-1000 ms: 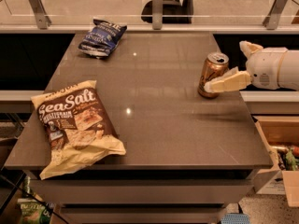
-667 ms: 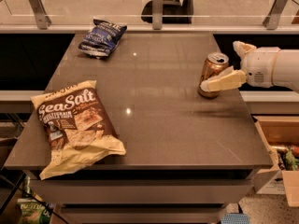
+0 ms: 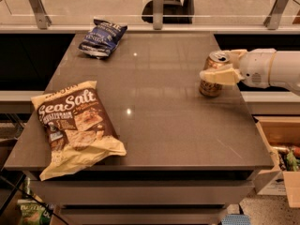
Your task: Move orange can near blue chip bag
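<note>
Three items: sitting on the counter [image 3: 164,125] (grey, glossy top).
tool [image 3: 224,65]: reaching in from the right side, closing around the orange can [image 3: 210,88]; one cream finger [image 3: 219,75] is lying across the can's front, the other sitting behind its rim.
orange can: standing upright near the counter's right edge (base looking to be on the surface).
blue chip bag [image 3: 102,37]: lying at the far left corner, well apart from the can.
Sea Salt bag [image 3: 75,125]: lying flat at the near left.

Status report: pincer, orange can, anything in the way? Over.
Pincer at the orange can, right side of table. Can upright, far from blue chip bag at rear left. Nothing stands between them.
</note>
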Motion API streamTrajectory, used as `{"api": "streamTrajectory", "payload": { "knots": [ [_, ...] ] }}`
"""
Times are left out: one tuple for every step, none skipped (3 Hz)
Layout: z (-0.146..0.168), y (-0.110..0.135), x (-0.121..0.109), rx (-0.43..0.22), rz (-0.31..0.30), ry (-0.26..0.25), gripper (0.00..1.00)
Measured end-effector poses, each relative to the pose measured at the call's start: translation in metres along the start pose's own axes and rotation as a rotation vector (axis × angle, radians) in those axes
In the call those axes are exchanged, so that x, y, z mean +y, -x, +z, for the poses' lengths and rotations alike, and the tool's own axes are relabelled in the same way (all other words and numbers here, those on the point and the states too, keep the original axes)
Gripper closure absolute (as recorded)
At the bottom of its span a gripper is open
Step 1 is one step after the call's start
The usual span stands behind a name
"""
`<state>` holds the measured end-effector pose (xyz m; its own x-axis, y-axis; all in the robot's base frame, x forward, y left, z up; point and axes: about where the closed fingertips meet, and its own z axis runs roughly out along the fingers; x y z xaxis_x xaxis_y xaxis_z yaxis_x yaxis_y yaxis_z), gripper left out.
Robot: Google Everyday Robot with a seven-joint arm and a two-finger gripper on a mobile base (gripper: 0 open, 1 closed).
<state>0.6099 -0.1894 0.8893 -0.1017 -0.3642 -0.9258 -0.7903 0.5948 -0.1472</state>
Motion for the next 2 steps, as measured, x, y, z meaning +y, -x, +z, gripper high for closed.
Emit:
{"api": "streamTrajectory", "payload": {
  "knots": [
    [0.0022,0.0011,0.0014,-0.001,-0.001,0.004,0.64],
    [0.0042,0.0023,0.0029,-0.002,-0.003,0.009,0.88]
  ]
}}
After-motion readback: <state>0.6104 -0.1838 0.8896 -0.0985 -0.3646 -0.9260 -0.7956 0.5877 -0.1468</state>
